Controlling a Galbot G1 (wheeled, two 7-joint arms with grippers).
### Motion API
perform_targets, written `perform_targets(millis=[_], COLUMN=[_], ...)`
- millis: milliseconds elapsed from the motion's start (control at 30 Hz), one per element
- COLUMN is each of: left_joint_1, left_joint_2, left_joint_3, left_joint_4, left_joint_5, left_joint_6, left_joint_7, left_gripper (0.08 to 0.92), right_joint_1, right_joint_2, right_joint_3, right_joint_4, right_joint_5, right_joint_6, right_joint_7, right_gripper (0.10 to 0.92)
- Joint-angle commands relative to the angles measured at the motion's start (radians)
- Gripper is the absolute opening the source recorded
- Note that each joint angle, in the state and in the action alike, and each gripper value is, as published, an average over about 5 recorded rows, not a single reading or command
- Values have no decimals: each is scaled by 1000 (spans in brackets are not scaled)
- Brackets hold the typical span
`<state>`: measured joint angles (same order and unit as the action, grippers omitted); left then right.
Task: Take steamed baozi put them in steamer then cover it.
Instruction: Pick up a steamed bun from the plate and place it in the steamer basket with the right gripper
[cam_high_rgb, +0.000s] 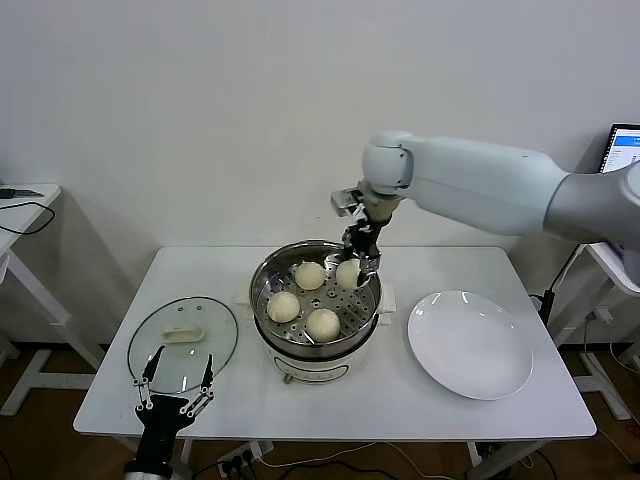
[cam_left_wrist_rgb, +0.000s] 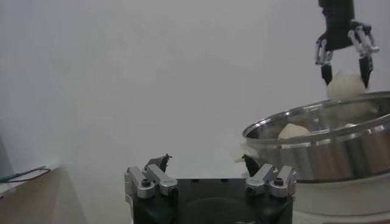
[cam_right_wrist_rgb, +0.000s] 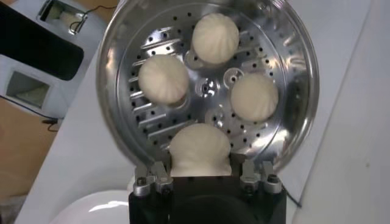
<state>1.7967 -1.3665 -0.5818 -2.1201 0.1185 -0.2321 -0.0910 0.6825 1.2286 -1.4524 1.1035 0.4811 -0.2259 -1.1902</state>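
The left gripper (cam_high_rgb: 172, 385) is hovering with jaws spread wide at the near edge of the cover (cam_high_rgb: 183, 341), which is lying flat on the table (cam_high_rgb: 500, 410) left of the steamer (cam_high_rgb: 316, 305). The right gripper (cam_high_rgb: 361, 258) is reaching over the steamer's far rim, jaws clamping one steamed baozi (cam_high_rgb: 349, 272), while three more buns (cam_high_rgb: 322, 323) are sitting on the perforated tray inside.

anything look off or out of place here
Nothing stands out. Three baozi sit on the tray of the steamer; the right gripper is shut on the fourth baozi inside the rim. The cover lies flat beside the steamer, left gripper open near it. The white plate is bare.
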Motion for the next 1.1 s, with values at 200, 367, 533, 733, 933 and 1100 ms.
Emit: perform_targets(millis=[200,367,533,733,933,1100], left_joint_1=[0,0,1,2,4,2], left_joint_2=[1,0,0,-2,-2,-1], left_joint_3=[-7,-7,-8,-8,-7,2], left_joint_4=[5,6,7,5,3,-3], left_joint_5=[-1,-1,-1,-1,2,8], left_joint_6=[-4,-4,-6,-6,-6,-4], left_joint_7=[-3,-4,-4,-4,-3,-2], left_gripper=[823,823,823,823,823,823], right_joint_1=[-98,-123,-135,-139,-120,-101], right_joint_2=[78,84,88,86,50,-35], right_joint_3=[-14,-10,-8,-2,18,103], right_joint_4=[-83,-102,-111,-108,-56,26], right_joint_5=[-55,-69,-85,-97,-112,-128], right_joint_6=[-12,-12,-11,-10,-7,0], right_joint_7=[31,42,46,51,41,41], right_gripper=[636,636,637,665,789,821])
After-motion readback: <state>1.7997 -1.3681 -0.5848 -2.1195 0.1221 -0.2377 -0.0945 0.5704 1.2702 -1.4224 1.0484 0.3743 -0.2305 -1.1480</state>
